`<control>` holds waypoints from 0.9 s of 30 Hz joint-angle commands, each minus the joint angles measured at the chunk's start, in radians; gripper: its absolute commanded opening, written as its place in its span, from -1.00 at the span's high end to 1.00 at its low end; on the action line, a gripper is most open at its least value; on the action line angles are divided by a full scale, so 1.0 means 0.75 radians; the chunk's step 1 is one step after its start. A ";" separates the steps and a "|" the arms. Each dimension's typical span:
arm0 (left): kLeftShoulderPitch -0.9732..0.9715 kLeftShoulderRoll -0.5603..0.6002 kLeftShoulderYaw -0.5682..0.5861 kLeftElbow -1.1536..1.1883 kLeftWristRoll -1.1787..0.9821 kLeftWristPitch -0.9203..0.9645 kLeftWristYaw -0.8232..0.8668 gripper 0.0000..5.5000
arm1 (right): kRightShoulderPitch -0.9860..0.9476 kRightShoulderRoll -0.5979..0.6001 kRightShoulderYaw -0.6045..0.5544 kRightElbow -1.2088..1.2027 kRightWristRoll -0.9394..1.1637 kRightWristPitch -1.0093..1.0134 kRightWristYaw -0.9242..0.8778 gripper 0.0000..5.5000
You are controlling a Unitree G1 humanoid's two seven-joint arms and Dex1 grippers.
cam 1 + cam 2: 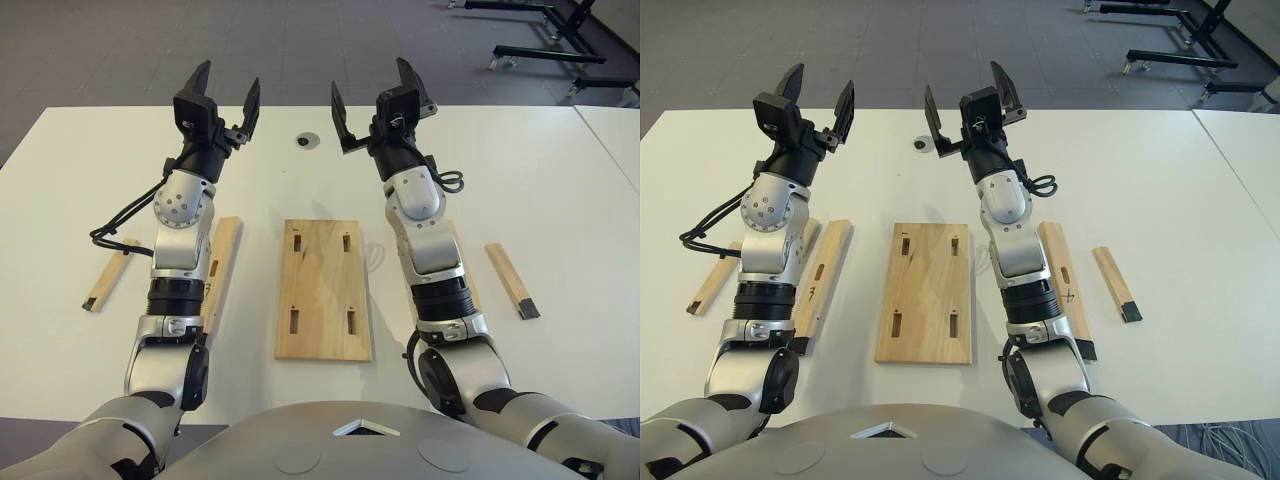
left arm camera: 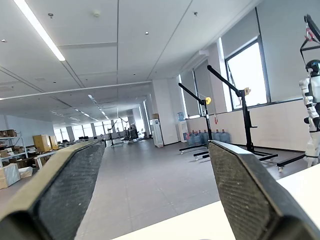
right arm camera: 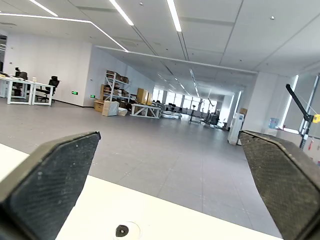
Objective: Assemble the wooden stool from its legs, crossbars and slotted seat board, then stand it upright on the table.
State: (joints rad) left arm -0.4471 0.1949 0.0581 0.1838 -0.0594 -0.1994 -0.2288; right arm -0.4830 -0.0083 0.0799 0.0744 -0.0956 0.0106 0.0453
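Both hands are held raised over the far part of the white worktop (image 1: 90, 170), with nothing gripped. The left hand (image 1: 229, 80) is partly open and empty, and the right hand (image 1: 369, 78) is open and empty. The slotted seat board (image 1: 323, 289) lies flat, back from both hands toward the robot, between the forearms. A long slotted leg (image 1: 226, 250) lies back of the left hand, partly under that arm, with a short crossbar (image 1: 108, 274) outboard of it. A dark-tipped crossbar (image 1: 511, 280) lies back and outboard of the right hand. A second long leg (image 1: 1068, 285) shows clearly in the right eye view but is mostly covered by the arm in the left eye view. A round grommet (image 1: 307, 141) is set in the worktop between the hands. In the left wrist view the fingers (image 2: 70, 195) are well apart. Beyond them is an open-plan room with a grey floor, strip lights and black stand frames (image 2: 235, 120).
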 commanded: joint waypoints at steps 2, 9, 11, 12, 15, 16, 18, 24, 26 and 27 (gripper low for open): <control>-0.045 0.009 0.022 0.029 0.017 0.023 0.048 -0.35 | -0.003 -0.014 0.018 -0.014 -0.048 -0.004 -0.030 -0.85; -0.047 0.004 0.002 0.022 0.004 -0.003 0.029 -0.35 | -0.011 0.004 0.032 0.006 -0.013 -0.214 -0.016 -0.85; -0.058 0.007 -0.001 0.028 -0.003 -0.005 0.019 -0.35 | -0.007 0.005 0.038 0.005 -0.011 -0.262 -0.011 -0.85; -0.062 0.007 -0.002 0.028 -0.005 -0.005 0.016 -0.35 | -0.005 0.002 0.039 0.013 -0.018 -0.272 -0.014 -0.85; -0.058 0.011 -0.001 0.016 -0.008 0.001 0.007 -0.35 | 0.004 0.005 0.049 0.014 -0.035 -0.259 -0.022 -0.85; -0.058 0.012 -0.002 0.019 -0.003 0.000 0.009 -0.35 | 0.005 0.002 0.053 0.017 -0.052 -0.268 -0.032 -0.85; -0.058 0.012 -0.004 0.019 0.006 -0.003 0.014 -0.35 | 0.006 -0.002 0.055 0.024 -0.082 -0.282 -0.055 -0.85; -0.060 0.011 -0.003 0.012 -0.003 0.018 0.012 -0.35 | 0.003 0.010 0.053 0.039 -0.082 -0.234 -0.060 -0.85; -0.057 0.017 -0.004 0.000 -0.002 0.030 0.009 -0.35 | -0.004 0.011 0.049 0.039 -0.076 -0.225 -0.057 -0.85; -0.052 0.017 -0.006 -0.009 0.007 0.028 0.016 -0.35 | -0.004 0.010 0.048 0.034 -0.071 -0.214 -0.051 -0.85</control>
State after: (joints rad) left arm -0.4753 0.1964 0.0549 0.1985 -0.0630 -0.1949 -0.2170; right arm -0.4832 -0.0037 0.1188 0.1027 -0.1566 -0.1741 0.0033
